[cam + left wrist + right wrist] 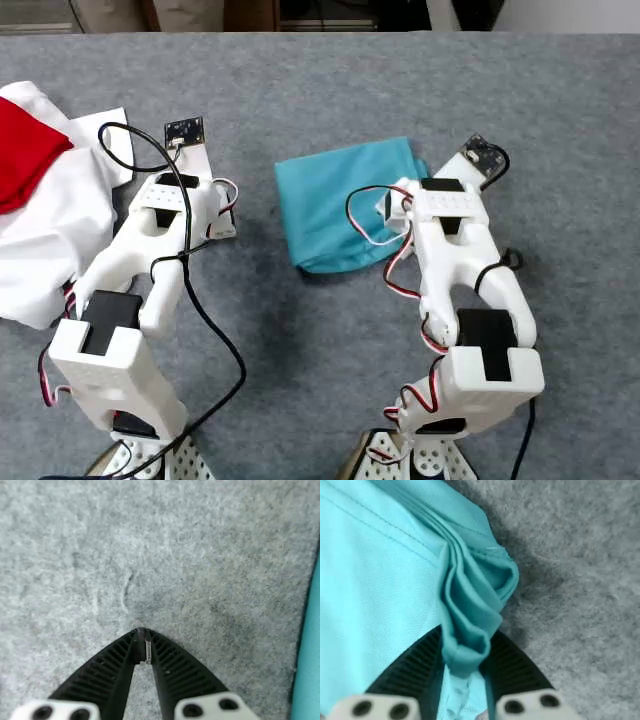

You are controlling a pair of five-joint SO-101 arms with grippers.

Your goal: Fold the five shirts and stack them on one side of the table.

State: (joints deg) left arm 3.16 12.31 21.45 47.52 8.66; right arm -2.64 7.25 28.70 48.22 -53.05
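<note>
A folded teal shirt (345, 205) lies in the middle of the grey table (330, 90). My right gripper (466, 655) is shut on a bunched edge of the teal shirt (395, 580) at its right side; its arm (450, 215) stands just beside the cloth. My left gripper (142, 635) is shut with nothing in it, its tips close over bare grey felt, and the teal shirt's edge (310, 650) lies off to one side. A white shirt (60, 220) with a red shirt (25, 150) on it is heaped at the table's left edge, beside the left arm (170, 200).
Loose cables run over both arms. The grey felt stretches open behind the teal shirt and between the two arms. The table's far edge (320, 33) runs along the top, with furniture beyond it.
</note>
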